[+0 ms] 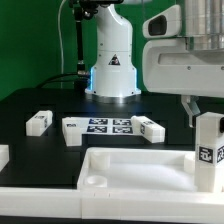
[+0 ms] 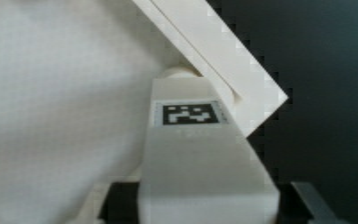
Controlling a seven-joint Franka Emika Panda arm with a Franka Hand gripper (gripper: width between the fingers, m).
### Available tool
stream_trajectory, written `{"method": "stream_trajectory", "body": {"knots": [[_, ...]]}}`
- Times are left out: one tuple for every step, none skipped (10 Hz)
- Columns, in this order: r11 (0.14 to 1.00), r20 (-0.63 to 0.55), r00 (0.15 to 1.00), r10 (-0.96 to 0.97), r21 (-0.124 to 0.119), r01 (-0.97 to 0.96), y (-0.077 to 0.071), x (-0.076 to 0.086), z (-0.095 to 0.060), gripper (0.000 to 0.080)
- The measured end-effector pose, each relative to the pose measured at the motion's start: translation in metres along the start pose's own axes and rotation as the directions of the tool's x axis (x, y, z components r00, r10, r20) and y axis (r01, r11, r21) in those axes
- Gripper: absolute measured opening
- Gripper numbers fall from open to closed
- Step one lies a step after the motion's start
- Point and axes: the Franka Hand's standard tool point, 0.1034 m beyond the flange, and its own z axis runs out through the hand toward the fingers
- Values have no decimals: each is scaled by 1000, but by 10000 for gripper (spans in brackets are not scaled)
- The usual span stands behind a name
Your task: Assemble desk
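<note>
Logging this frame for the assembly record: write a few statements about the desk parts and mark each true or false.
1. The tool grips a white square plastic leg. True.
2. That leg lies flat. False: it stands upright.
3. The large white rectangular plastic tabletop panel has a leg in its round corner socket. False: the socket is empty.
4. Other loose white legs lie near the marker board. True.

Marker board [image 1: 108, 126] flat on black table [image 1: 40, 100], printed tags facing up. Behind the marker board, beyond the table's far edge, green backdrop [image 1: 30, 40].
</note>
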Motion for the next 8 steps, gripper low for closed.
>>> {"method": "stream_trajectory", "body": {"knots": [[1000,0,1000,-4,1,4,0,0,0,291],[999,0,999,-49,1,49,0,0,0,485],[993,-2,993,-115,2,115,-1,1,-1,595],[977,-3,977,-212,1,212,-2,1,-1,633],[943,-5,943,-334,-3,334,-2,0,-1,633],[884,-6,884,-468,-12,468,-4,-3,0,646],[805,-5,805,-593,-17,593,-4,-4,1,646],[747,-4,747,-665,-24,665,-4,-4,1,649]]}}
